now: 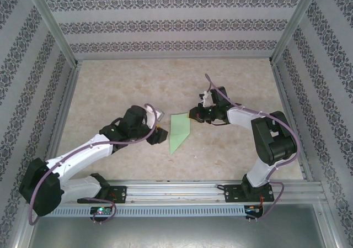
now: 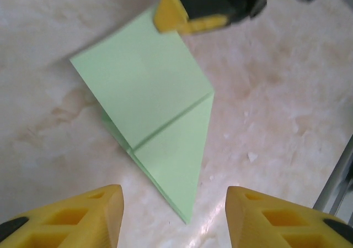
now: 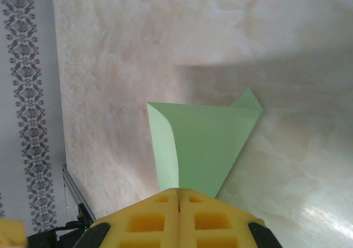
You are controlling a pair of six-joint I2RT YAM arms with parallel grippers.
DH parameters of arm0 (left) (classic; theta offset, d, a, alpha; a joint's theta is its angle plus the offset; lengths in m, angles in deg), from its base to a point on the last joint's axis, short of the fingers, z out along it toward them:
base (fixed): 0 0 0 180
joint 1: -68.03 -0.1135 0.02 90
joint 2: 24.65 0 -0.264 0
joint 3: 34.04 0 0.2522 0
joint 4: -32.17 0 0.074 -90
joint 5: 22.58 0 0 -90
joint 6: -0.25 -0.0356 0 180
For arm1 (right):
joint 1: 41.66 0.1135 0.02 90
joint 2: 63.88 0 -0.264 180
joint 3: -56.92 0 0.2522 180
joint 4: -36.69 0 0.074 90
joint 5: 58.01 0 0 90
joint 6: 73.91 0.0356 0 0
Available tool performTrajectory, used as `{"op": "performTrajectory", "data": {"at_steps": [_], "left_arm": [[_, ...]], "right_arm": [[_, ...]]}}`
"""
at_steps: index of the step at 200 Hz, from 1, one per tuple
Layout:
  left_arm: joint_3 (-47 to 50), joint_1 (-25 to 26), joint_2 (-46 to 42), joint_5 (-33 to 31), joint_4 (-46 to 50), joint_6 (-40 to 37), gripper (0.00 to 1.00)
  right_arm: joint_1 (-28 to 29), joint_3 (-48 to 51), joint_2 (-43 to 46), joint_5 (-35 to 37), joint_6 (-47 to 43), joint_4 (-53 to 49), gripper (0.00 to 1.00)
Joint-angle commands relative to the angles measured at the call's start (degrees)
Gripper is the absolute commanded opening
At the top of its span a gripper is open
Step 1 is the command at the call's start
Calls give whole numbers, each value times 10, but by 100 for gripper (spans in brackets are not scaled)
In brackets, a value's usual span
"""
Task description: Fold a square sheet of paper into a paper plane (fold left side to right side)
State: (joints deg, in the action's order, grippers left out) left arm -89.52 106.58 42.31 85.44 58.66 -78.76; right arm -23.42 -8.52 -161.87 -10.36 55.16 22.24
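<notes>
- The sheet of paper (image 1: 180,131) lay light green near the middle of the marbled table (image 1: 127,88), between my two grippers, folded into an angular shape with a long point towards my bases.
- In my left wrist view the sheet of paper (image 2: 160,121) showed a straight crease across it, a broad upper panel and a narrow lower point, with layered edges along its left side.
- My left gripper (image 1: 160,133) hovered just beside the sheet's left edge; in its own view my left gripper (image 2: 174,217) had its yellow fingers (image 2: 83,215) parted, one on either side of the paper's point, and gripped nothing.
- My right gripper (image 1: 193,114) sat at the sheet's far right corner; from my left wrist its yellow tip covered that corner.
- In my right wrist view my right gripper (image 3: 179,215) had its jaws pressed together, and the sheet of paper (image 3: 204,143) ran into their tips, so I read it as pinched there.
- One paler flap (image 3: 162,143) curled up along the left edge of the sheet in that view.
- Patterned walls (image 1: 165,24) enclosed the table on three sides.
</notes>
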Motion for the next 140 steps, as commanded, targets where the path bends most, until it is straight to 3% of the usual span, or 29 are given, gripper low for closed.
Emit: {"op": "performTrajectory", "data": {"at_steps": [1, 54, 140], "left_arm": [[-22, 49, 26, -86, 60, -21, 52], [-87, 140, 133, -142, 65, -28, 54], [-191, 184, 288, -196, 98, -57, 57]], "right_arm": [[-10, -16, -7, 10, 42, -23, 0], [-14, -16, -10, 19, 57, -28, 0], [-14, -18, -14, 30, 59, -32, 0]]}}
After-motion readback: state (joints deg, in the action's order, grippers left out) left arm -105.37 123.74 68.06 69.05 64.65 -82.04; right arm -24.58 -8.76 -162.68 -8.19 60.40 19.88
